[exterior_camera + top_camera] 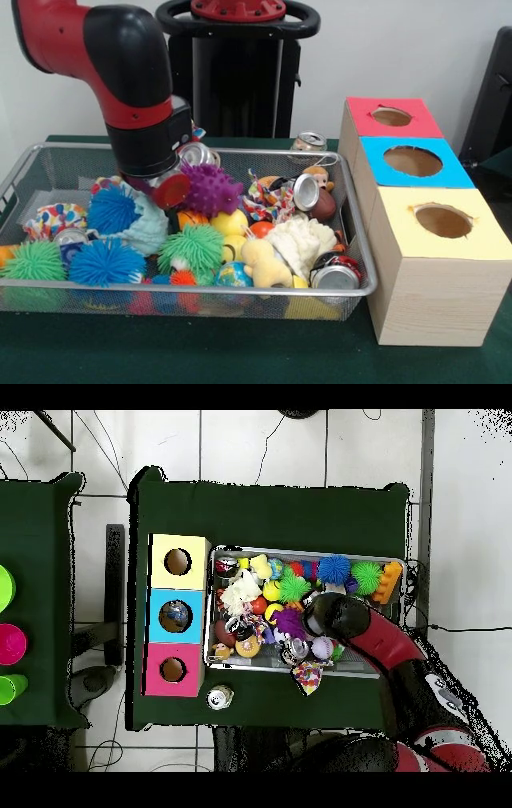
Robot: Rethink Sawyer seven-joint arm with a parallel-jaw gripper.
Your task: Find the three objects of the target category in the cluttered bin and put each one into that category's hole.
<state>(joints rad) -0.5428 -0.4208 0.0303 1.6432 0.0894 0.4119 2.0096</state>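
Observation:
The bin [264,294] is a wide silver wire-mesh basket piled with toys; it also shows in the overhead view [300,551]. Silver cans lie in it at the right [306,192], front right [334,276] and left [70,237]. Another can [196,154] sits beside my wrist. My gripper [162,186] is low over the left-middle of the pile, next to a purple spiky ball [210,190]. It is mostly hidden by the black wrist. A red round part of the arm sits above its fingers. In the overhead view the arm [340,619] covers it.
Three boxes with round holes stand beside the bin: red [392,117], blue [413,161], yellow [442,221]. One can [309,142] stands on the table behind the bin. Spiky balls [192,246], plush toys [300,240] and a globe ball [234,274] crowd the bin.

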